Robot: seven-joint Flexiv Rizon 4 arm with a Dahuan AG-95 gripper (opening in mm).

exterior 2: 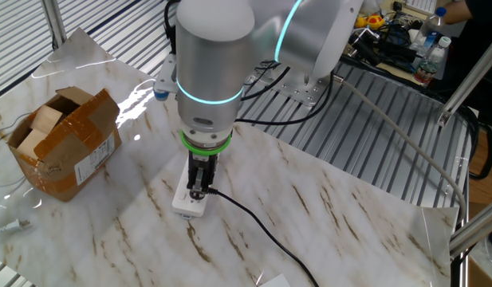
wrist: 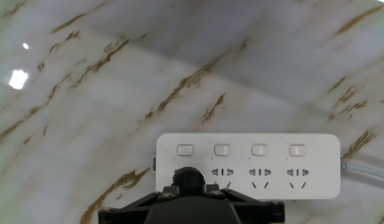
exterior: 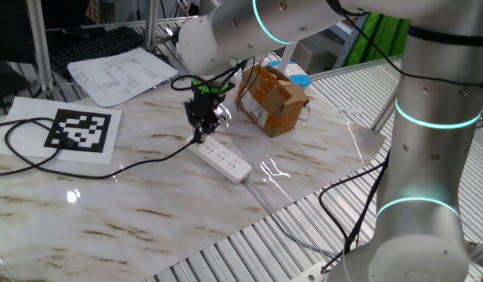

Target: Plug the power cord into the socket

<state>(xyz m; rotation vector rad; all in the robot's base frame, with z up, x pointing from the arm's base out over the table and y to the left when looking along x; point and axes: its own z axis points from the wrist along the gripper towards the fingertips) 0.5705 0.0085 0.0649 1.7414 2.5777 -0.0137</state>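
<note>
The white power strip (wrist: 266, 163) lies on the marble table, with a row of switches above a row of outlets. It also shows in one fixed view (exterior: 222, 160) and the other fixed view (exterior 2: 190, 201). My gripper (wrist: 190, 186) is shut on the small round black plug (wrist: 189, 178), which sits at the leftmost outlet of the strip. In one fixed view the gripper (exterior: 200, 125) stands straight over the strip's far end. The thin black power cord (exterior: 108, 171) trails left from the plug across the table; in the other fixed view the cord (exterior 2: 257, 231) runs toward the near right.
A brown cardboard box (exterior: 271, 99) stands behind the strip, at the left in the other fixed view (exterior 2: 62, 142). A marker sheet (exterior: 78, 131) and papers (exterior: 124, 74) lie at the left. The strip's grey-white lead (wrist: 366, 171) exits right. Slatted metal table sections (exterior 2: 373, 135) border the marble.
</note>
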